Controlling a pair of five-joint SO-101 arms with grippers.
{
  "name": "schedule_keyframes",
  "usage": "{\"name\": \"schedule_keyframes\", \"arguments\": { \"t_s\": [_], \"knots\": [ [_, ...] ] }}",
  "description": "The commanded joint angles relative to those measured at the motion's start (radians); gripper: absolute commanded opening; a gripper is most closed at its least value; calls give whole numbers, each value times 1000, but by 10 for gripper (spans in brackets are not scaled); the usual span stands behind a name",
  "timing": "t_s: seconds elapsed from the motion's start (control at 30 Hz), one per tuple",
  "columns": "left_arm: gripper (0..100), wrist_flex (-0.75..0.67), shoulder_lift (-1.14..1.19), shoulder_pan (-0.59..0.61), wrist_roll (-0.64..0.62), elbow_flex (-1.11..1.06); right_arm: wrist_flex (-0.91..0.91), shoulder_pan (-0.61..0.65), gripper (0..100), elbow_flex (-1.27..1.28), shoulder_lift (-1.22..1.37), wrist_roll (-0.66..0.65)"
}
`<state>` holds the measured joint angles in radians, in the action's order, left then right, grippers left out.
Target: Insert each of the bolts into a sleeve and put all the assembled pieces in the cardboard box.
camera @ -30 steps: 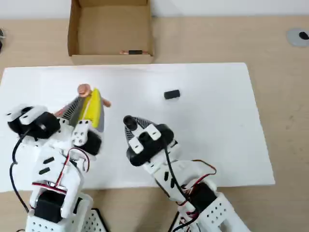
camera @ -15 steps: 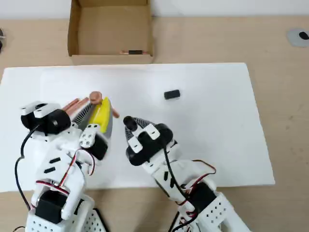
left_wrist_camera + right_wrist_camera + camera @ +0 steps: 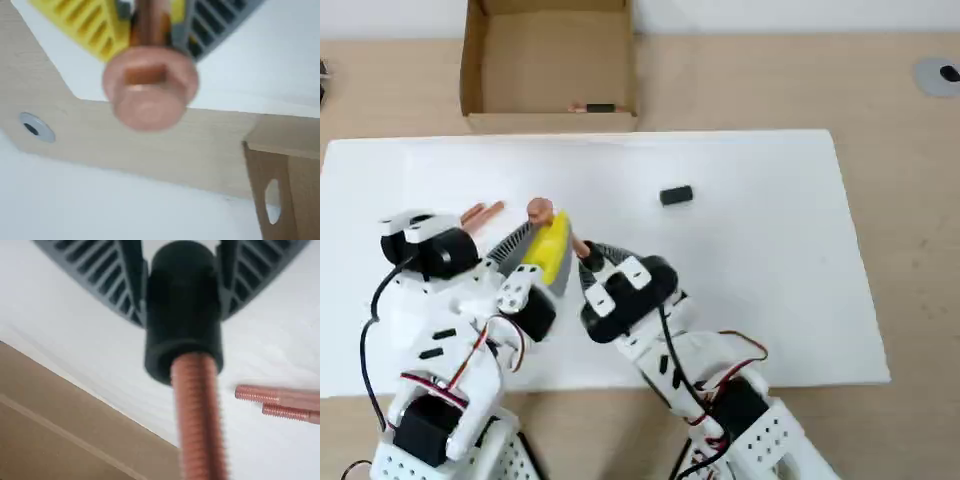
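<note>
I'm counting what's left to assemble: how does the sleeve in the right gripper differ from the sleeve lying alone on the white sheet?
The gripped sleeve is clamped in the right gripper; the lone sleeve lies free on the white sheet. The gripped sleeve has a copper bolt at its mouth; the lone sleeve has none. Both are short, black cylinders.

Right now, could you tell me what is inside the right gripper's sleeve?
The threaded end of a copper bolt reaches into the black sleeve, clamped in the right gripper. The left gripper holds the bolt near its head. The sleeve's wall hides how deep it goes.
</note>
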<state>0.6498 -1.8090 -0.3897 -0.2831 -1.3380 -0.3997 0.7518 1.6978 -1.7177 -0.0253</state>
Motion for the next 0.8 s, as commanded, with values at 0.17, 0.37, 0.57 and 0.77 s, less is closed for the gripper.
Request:
{"name": "schedule_keyframes", "arguments": {
  "t_s": [0.17, 0.37, 0.57, 0.77],
  "knots": [
    [9, -58, -13, -12, 48, 2, 23, 15, 10, 2, 2, 8],
    [9, -115, -13, -12, 109, -58, 23, 15, 10, 2, 2, 8],
    [9, -120, -13, -14, 112, -98, 23, 15, 10, 2, -2, 8],
    [9, -112, -13, -14, 109, -95, 25, 15, 10, 2, -2, 8]
  ]
}}
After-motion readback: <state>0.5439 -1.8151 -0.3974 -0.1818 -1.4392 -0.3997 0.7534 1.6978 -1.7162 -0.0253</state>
